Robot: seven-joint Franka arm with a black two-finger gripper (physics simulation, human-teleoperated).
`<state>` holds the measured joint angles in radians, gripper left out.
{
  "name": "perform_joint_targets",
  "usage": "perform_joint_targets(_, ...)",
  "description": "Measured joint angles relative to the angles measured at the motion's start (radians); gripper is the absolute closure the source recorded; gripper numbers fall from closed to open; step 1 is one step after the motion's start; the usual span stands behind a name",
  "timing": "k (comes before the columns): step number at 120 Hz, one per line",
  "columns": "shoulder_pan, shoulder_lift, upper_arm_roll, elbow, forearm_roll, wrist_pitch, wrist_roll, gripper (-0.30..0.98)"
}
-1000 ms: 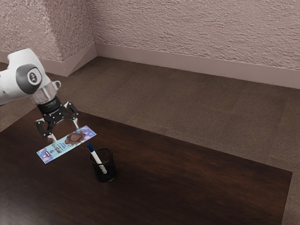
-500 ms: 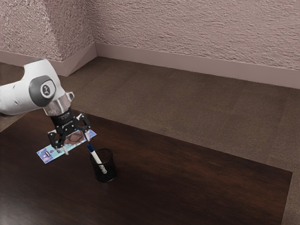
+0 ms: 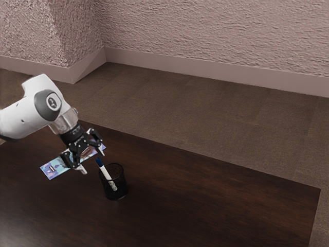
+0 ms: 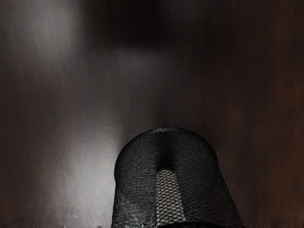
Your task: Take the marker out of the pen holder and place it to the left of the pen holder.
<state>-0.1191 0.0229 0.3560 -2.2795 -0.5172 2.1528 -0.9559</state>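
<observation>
My gripper [image 3: 93,163] is open, its two fingertips apart, just beside the marker's blue end on the exterior view's left. The white marker [image 3: 106,174] with a blue cap leans in the black mesh pen holder [image 3: 115,188], its cap sticking out above the rim toward the gripper. Nothing is between the fingers. In the wrist view the pen holder [image 4: 135,190] stands at the lower edge, and the pale marker [image 4: 168,197] shows through its mesh.
A blue and purple chocolate bar package [image 3: 53,168] lies flat on the dark wooden table [image 3: 216,206], partly behind the gripper. The table's far edge runs behind the pen holder, with carpet beyond.
My gripper has moved toward the exterior view's right and lower, from over the package to near the marker's cap, and has tilted. The marker and pen holder have not moved.
</observation>
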Motion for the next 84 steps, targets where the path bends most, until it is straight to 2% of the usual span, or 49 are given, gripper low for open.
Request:
perform_joint_targets(44, -0.158, 0.006, 0.001, -0.015, -0.036, 0.054, -0.030, 0.10)
perform_joint_targets(64, -0.126, 0.012, 0.003, -0.007, -0.033, 0.060, -0.037, 0.23)
perform_joint_targets(84, -0.058, 0.013, 0.003, -0.007, -0.030, 0.063, -0.041, 0.29)
